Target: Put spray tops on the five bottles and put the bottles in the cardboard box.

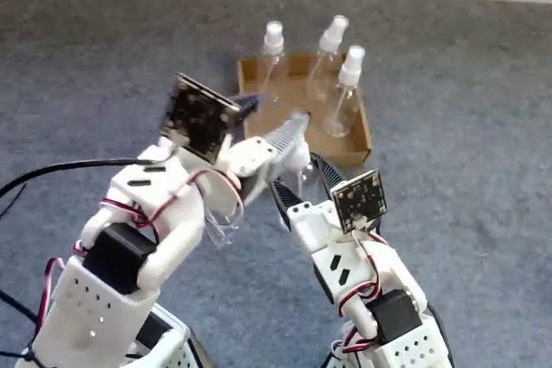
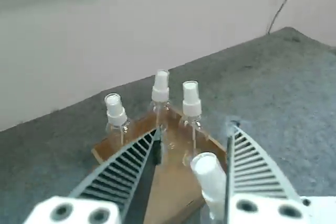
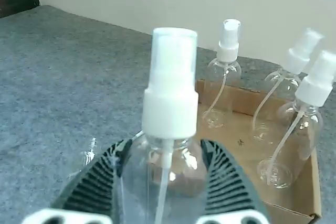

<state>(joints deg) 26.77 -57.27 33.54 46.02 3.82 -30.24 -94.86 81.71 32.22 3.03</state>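
Note:
A clear bottle [image 3: 157,182] with a white spray top [image 3: 170,93] stands upright in my right gripper [image 3: 167,148], which is shut on its body just in front of the cardboard box [image 1: 362,140]. My left gripper [image 2: 194,131] hangs open over that bottle, and the spray top [image 2: 210,178] lies close to one finger. In the high view the left gripper [image 1: 272,114] is over the box, with the right gripper [image 1: 302,180] just below it. Three capped bottles [image 1: 332,40] stand upright in the box [image 2: 178,192].
A clear bottle with no top [image 1: 220,226] lies on the grey carpet beside the left arm, and it also appears in the right wrist view [image 3: 86,158]. Black cables run along the left edge. A pale wall borders the carpet behind the box.

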